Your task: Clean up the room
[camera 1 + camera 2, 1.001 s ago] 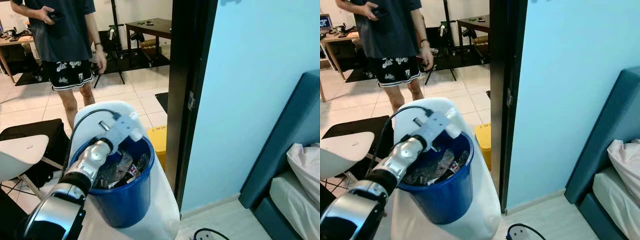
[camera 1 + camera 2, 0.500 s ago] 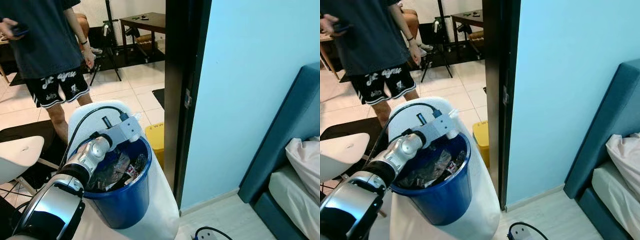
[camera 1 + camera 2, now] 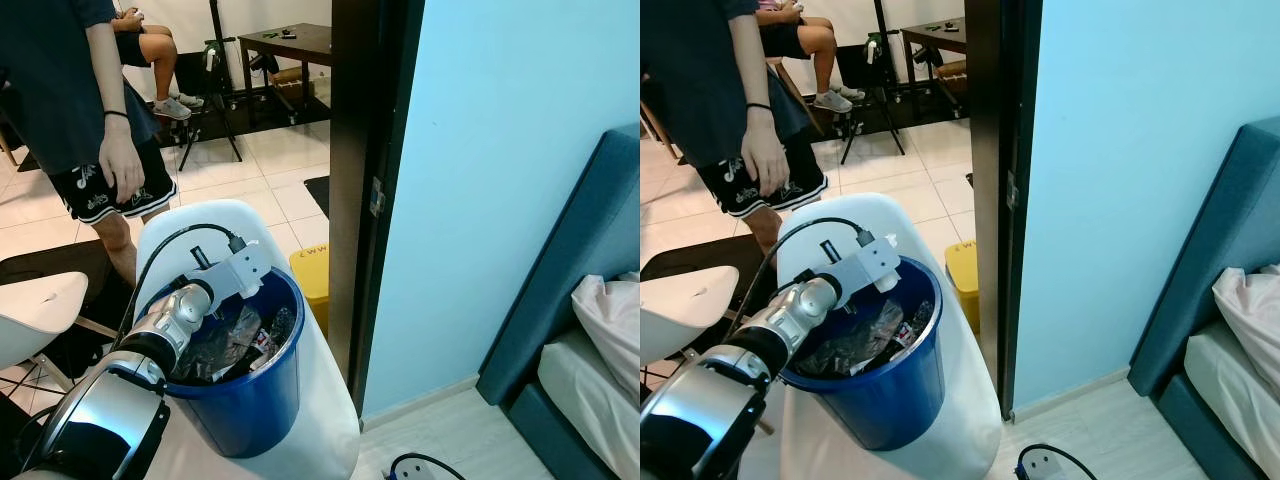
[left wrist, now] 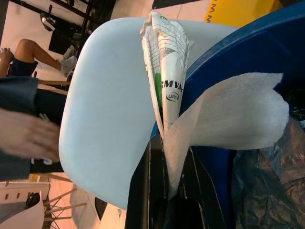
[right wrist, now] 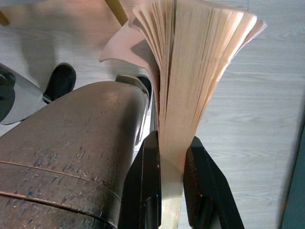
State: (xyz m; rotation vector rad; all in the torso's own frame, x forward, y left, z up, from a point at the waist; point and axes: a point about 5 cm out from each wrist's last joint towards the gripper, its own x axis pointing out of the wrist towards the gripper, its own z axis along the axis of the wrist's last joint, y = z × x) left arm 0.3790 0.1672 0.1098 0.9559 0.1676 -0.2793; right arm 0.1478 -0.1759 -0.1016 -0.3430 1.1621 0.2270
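Wrapper [image 4: 167, 71] between left gripper [image 4: 169, 191] fingers.

I read the bucket [image 3: 250, 400] as glossy blue plastic, stuffed with crinkly shiny wrappers [image 3: 232, 340], sitting on a smooth matt white plastic chair [image 4: 102, 119]. My left gripper [image 4: 169, 191] has matt black fingers pinching printed creased paper [image 4: 167, 71] and a soft fibrous white tissue [image 4: 228, 119] — arm [image 3: 115, 420] is brushed silver metal. Right gripper [image 5: 169, 186] clamps a thick fanned stack of cream paper pages [image 5: 195, 71] — scuffed metal casing [image 5: 66, 162] beside it, pale wood-grain floor [image 5: 257, 119] beyond.
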